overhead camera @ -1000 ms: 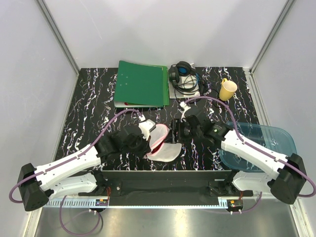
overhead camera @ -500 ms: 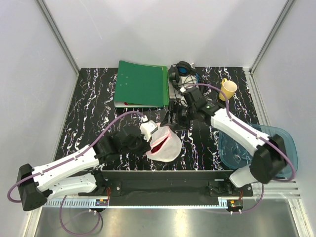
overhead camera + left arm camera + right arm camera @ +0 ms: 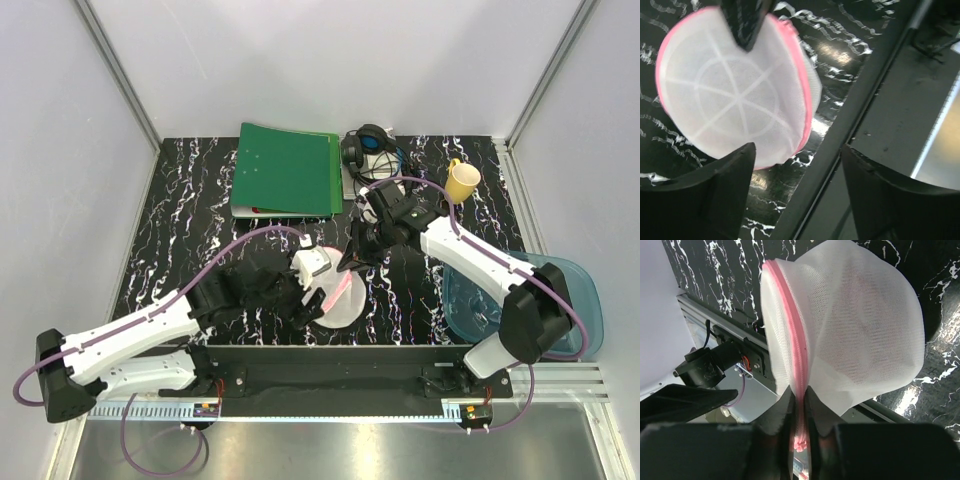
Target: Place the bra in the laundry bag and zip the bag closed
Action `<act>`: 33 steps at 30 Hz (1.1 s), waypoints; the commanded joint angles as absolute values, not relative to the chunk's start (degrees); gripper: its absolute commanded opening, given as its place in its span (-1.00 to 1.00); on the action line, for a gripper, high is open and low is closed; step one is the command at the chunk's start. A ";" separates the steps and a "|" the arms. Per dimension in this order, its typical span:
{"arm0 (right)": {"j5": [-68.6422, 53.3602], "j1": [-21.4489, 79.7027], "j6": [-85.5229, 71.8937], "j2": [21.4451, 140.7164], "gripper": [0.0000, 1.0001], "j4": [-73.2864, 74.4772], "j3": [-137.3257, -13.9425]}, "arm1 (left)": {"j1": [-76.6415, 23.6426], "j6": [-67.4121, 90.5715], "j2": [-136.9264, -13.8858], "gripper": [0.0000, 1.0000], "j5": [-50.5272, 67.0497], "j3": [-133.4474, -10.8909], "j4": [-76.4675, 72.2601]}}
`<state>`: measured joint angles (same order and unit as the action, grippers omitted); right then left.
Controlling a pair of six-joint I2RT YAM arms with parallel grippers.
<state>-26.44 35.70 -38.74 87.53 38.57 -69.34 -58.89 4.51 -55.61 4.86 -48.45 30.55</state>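
Near the front edge of the black marbled table, my right gripper is clenched on the pink zip edge of the white mesh laundry bag. My left gripper is released, its fingers spread wide just beside the bag's ribbed round face. I cannot make out the bra, only a faint pinkish tint behind the mesh.

Free room over bare table at far left, rear to mid-depth. Rear-centre blocked by green folder, headphones, yellow mug. Right-front taken by blue tray, right arm lying across it. Centre-front crowded: laundry bag w/ right pincer clamped on its zip edge, left pincer spread wide just beside. Narrow open strip betw. folder & bag.
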 commanded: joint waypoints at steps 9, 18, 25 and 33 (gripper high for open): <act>-30.94 35.42 -38.76 82.88 -0.81 34.45 -68.29 | -57.04 3.16 -68.20 0.42 15.03 -59.59 29.88; -31.38 35.42 -39.29 80.86 -0.84 34.01 -66.45 | -57.13 3.43 -71.72 -0.52 6.44 -61.26 29.62; -28.92 35.51 -50.14 79.02 -1.00 30.17 -62.33 | -63.27 3.17 -67.68 -1.00 -20.98 -59.15 29.53; -17.61 35.68 -69.34 69.09 -1.00 22.06 -54.23 | -73.21 3.25 -67.68 -0.30 -40.61 -56.51 25.14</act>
